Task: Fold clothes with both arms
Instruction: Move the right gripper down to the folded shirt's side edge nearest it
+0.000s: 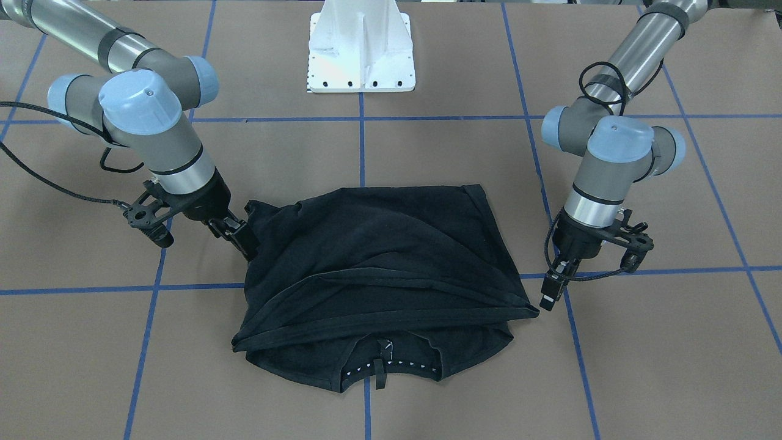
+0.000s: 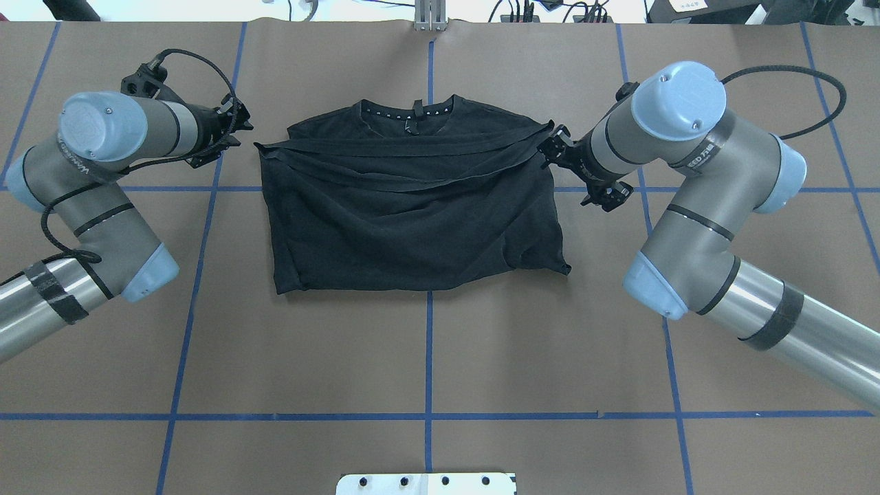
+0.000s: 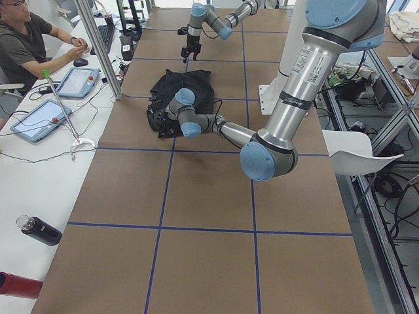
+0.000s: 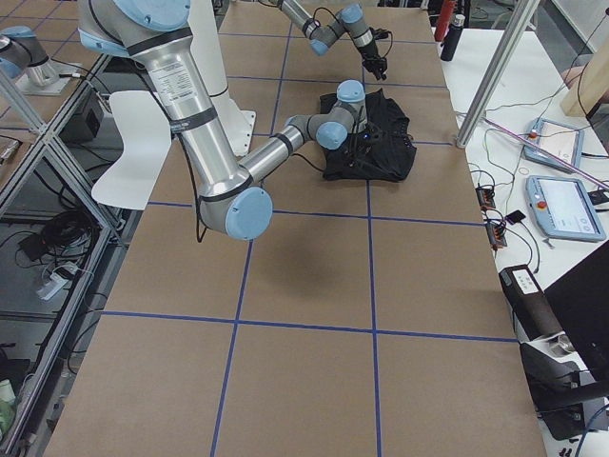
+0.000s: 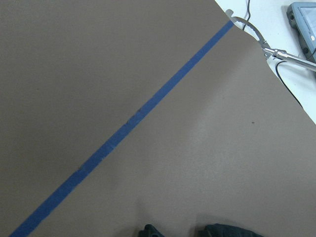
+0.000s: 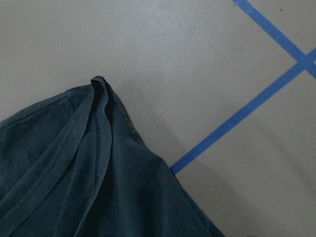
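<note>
1. Facing the robot, we saw the black T-shirt (image 1: 379, 256) lying folded and rumpled on the brown table (image 1: 427, 391), collar toward the camera, in front of the white base (image 1: 360, 55). The right gripper (image 1: 237, 235) was against one side edge of the shirt, and its jaws stood wide open. The left gripper (image 1: 553, 292) pointed down just beside the opposite corner, apart from the cloth
2. From overhead, the shirt lay between the two arms, collar on the far side, across a blue tape line (image 2: 429, 357). Each gripper was by a far corner of the cloth
3. From the left end, the near arm's wrist covered part of the shirt, and a person (image 3: 26, 46) sat at the side desk
4. From the right end, the near arm's wrist reached the shirt's near edge
5. The left wrist camera showed table and tape, with two dark fingertips (image 5: 150, 231) parted at the bottom edge and bare table between them
6. The right wrist camera showed a pointed shirt corner lying flat on the table
</note>
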